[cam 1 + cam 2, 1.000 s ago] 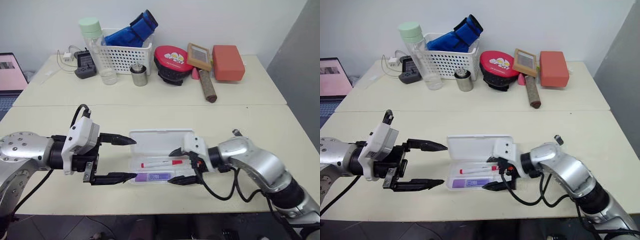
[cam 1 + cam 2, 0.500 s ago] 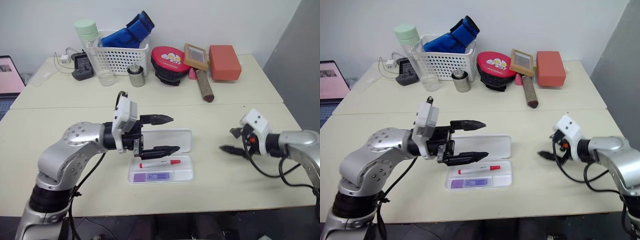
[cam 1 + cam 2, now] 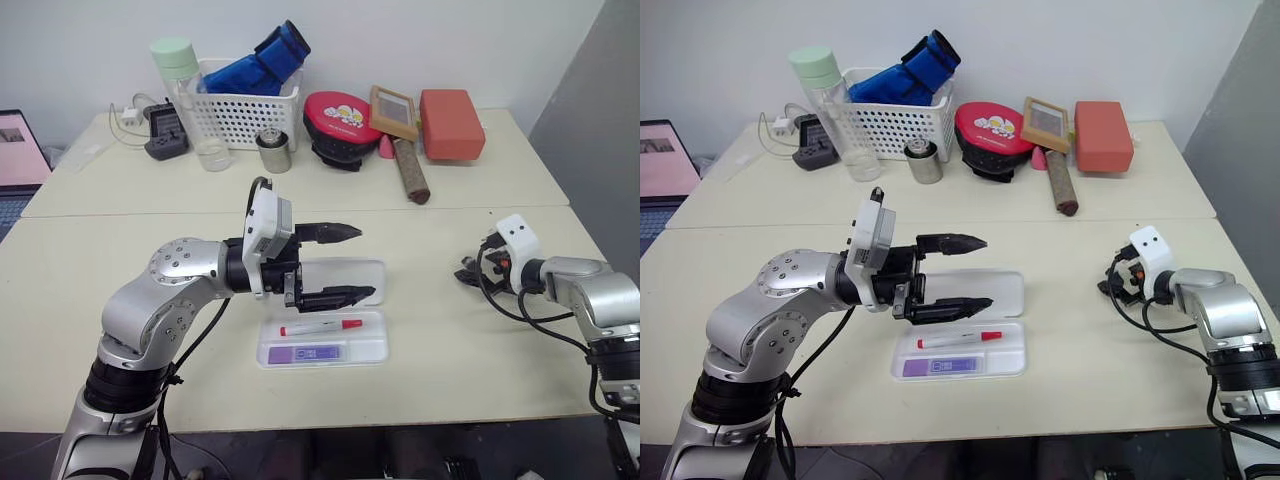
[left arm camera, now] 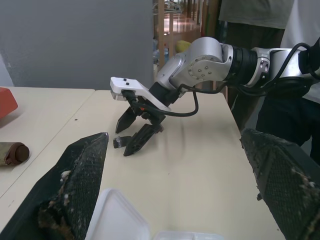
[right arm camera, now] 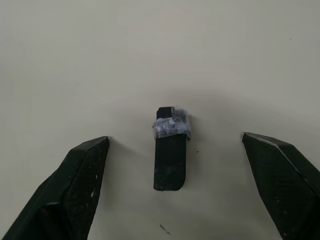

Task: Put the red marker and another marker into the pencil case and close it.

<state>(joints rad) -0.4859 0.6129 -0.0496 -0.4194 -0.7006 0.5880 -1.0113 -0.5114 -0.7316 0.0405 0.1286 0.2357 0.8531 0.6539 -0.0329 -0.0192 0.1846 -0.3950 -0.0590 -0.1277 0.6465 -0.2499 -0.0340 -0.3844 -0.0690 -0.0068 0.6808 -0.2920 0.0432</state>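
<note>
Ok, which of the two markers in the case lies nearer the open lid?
The red marker, the slim white one with a red cap. It lies beside the lid of the pencil case; the stubby purple marker sits along the near edge.

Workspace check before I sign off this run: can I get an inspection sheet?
Surface: cream table, second table behind.
Job's things: pencil case open; red marker and purple marker in its tray.
Clutter: small dark piece on the table between the right fingers; basket, bottle, tin, red items along the back.
Grippers: left gripper open above the lid; right gripper open.
Cables: black cable along the right arm.
Surroundings: laptop, white wall.
</note>
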